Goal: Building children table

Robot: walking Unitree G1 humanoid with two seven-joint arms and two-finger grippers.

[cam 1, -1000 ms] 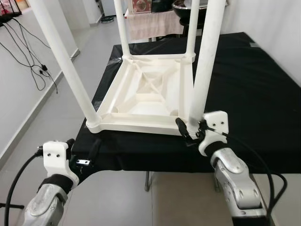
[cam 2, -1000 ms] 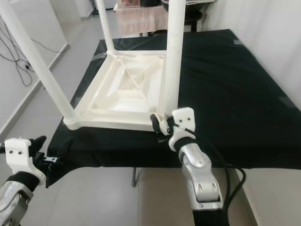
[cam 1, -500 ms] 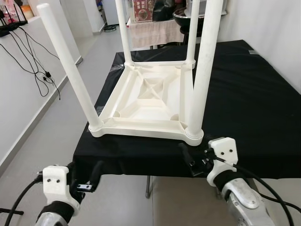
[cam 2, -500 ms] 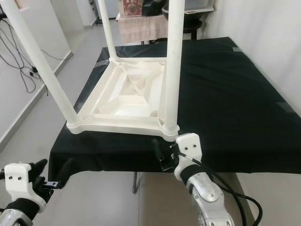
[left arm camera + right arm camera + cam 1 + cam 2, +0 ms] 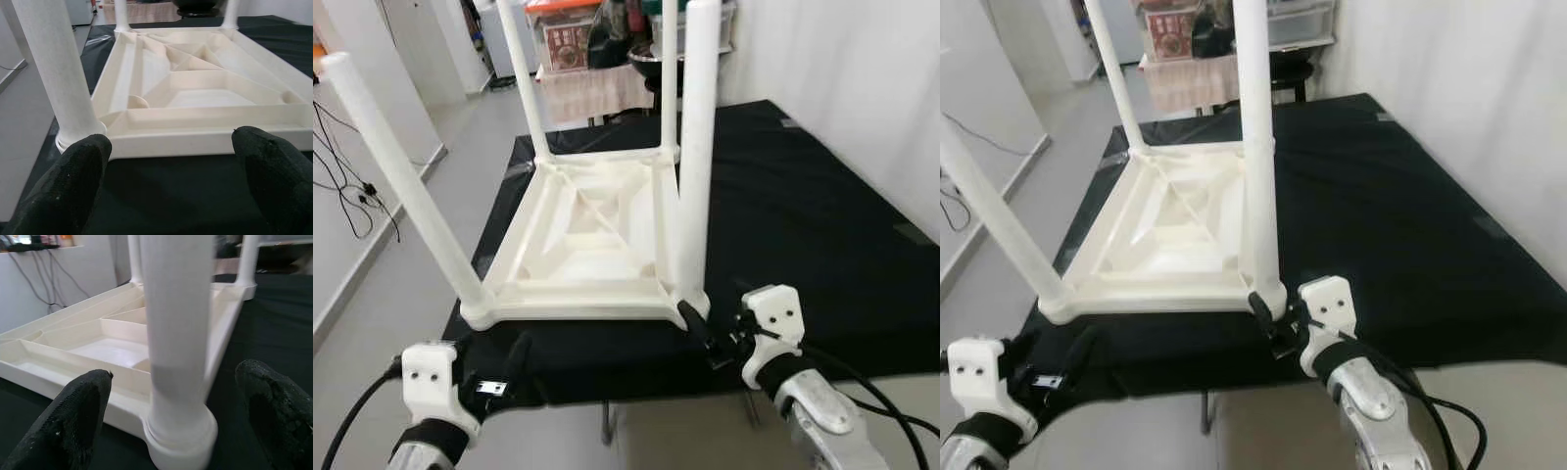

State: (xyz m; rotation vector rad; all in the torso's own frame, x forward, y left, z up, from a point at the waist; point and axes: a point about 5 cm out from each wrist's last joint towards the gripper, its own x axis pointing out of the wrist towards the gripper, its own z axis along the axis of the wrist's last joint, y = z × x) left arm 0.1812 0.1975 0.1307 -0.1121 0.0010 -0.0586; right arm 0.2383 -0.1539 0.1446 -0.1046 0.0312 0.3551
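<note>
Black fingers of right end effector (image 5: 1278, 328) spread wide, empty, straddling base of near right leg (image 5: 696, 157) without touching. Left end effector (image 5: 499, 367) likewise open, empty, low at bench (image 5: 822, 215) front edge, facing near left leg (image 5: 406, 186). White plastic children table (image 5: 592, 235) upside down on black-covered bench, four legs upright in corner sockets. Likely light, stiff, smooth and somewhat slippery; tall legs give leverage, so could tip. Best hold: low on leg near socket, or rim of tabletop.
</note>
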